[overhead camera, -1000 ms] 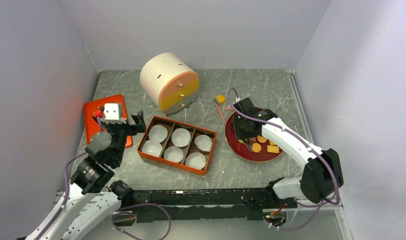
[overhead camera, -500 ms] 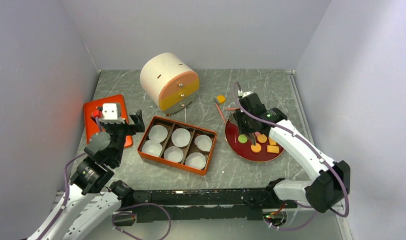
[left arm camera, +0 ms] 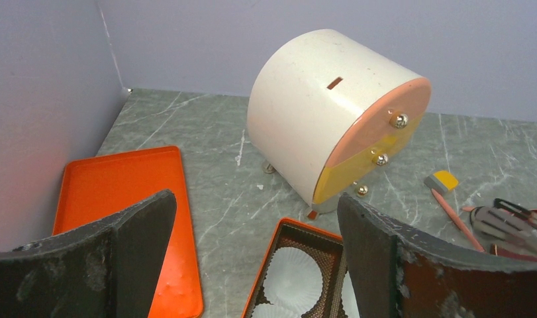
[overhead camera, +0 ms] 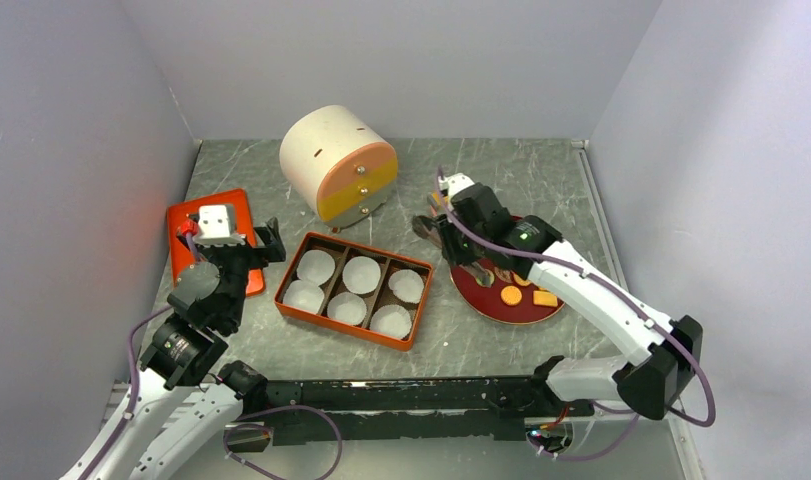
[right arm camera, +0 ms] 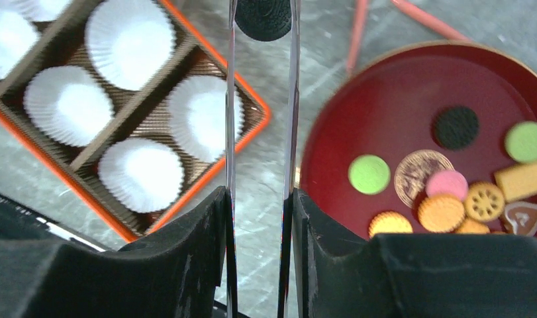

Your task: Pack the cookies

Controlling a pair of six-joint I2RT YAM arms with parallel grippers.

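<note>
Top view: the right gripper (overhead camera: 441,236) hangs just off the right end of the orange partitioned cardboard tray (overhead camera: 353,290). The left gripper (overhead camera: 270,240) sits off the tray's left end. The other cookies (overhead camera: 526,297) lie on the round dark-red plate (overhead camera: 506,317), right of the tray.

Left wrist view: left jaws spread wide, nothing between them.

Right wrist view: right jaws are clamped on shiny metal tongs (right arm camera: 230,132). The tong tips pinch one round black cookie (right arm camera: 262,16), apparently over grey marble-patterned table (right arm camera: 322,36) just outside the tray's corner, not above any white fluted paper cup (right arm camera: 200,116).

Risk: the pinch looks slight. The cookie could slip out, or be released short and land on the tray's rim.
</note>
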